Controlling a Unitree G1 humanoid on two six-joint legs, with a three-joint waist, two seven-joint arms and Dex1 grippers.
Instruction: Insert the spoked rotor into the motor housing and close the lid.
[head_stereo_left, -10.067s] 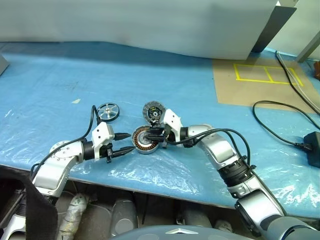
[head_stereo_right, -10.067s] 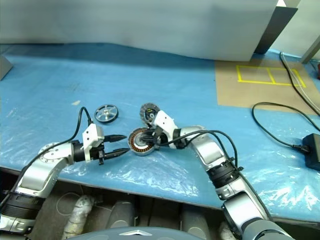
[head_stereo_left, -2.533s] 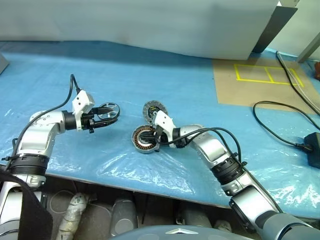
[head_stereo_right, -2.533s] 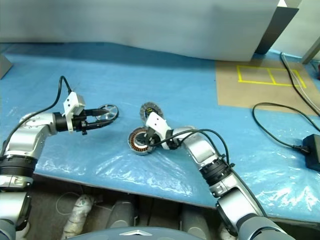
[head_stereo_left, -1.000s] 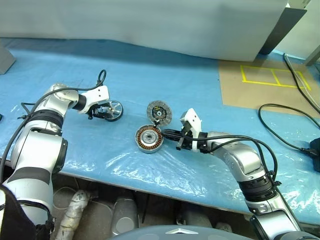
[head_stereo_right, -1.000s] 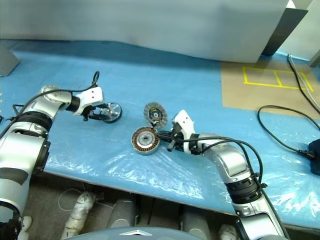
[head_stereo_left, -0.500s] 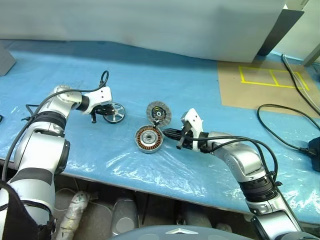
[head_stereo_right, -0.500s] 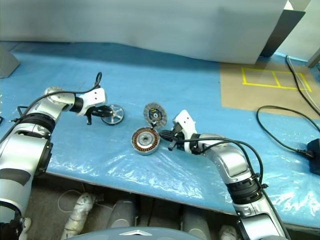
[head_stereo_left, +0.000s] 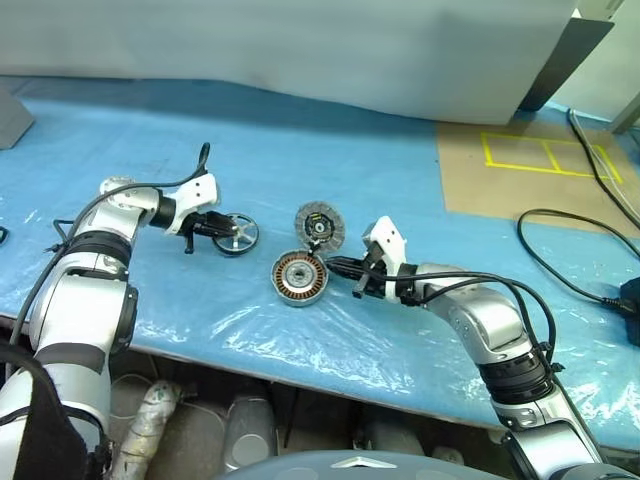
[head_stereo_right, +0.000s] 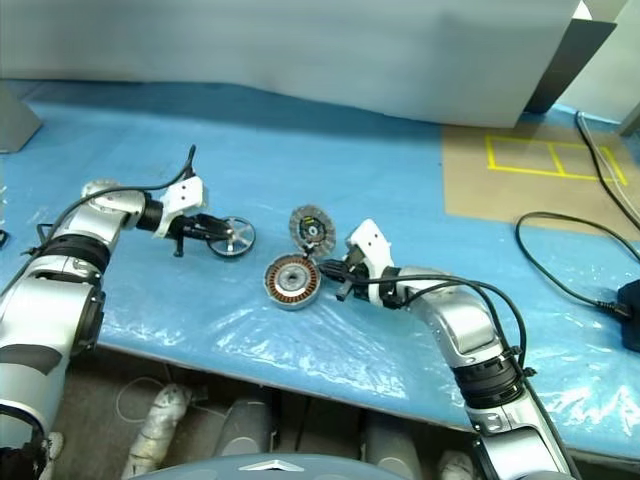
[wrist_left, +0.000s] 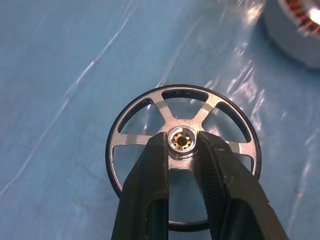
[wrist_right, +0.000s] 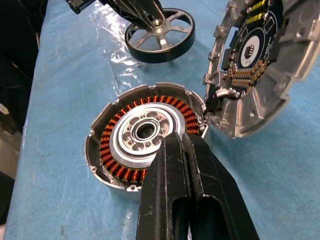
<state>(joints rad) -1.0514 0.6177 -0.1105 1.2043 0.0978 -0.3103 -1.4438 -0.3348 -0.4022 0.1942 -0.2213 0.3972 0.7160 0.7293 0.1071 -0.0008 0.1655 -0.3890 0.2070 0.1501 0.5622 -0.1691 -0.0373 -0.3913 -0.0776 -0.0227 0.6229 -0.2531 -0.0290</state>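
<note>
The spoked rotor (wrist_left: 182, 150), a dark rim with silver spokes, sits low at the blue sheet left of the motor housing (head_stereo_left: 299, 279). My left gripper (wrist_left: 181, 142) is shut on its small hub, one finger on each side. The housing lies flat, showing copper windings around a silver centre (wrist_right: 145, 135). The lid (head_stereo_left: 319, 224) stands tilted on edge just behind the housing, its inner board facing my right wrist camera (wrist_right: 255, 60). My right gripper (wrist_right: 176, 141) is shut and empty, with its tips at the housing's right rim.
A brown board with yellow tape (head_stereo_left: 520, 165) lies at the back right. A black cable (head_stereo_left: 560, 225) loops to a black adapter (head_stereo_left: 630, 295) at the right edge. A white panel (head_stereo_left: 300, 50) closes the back. The table's front edge runs just below both arms.
My left gripper has closed on the rotor's hub and carried it a little to the right, toward the housing. The right arm, housing and lid have stayed put.
</note>
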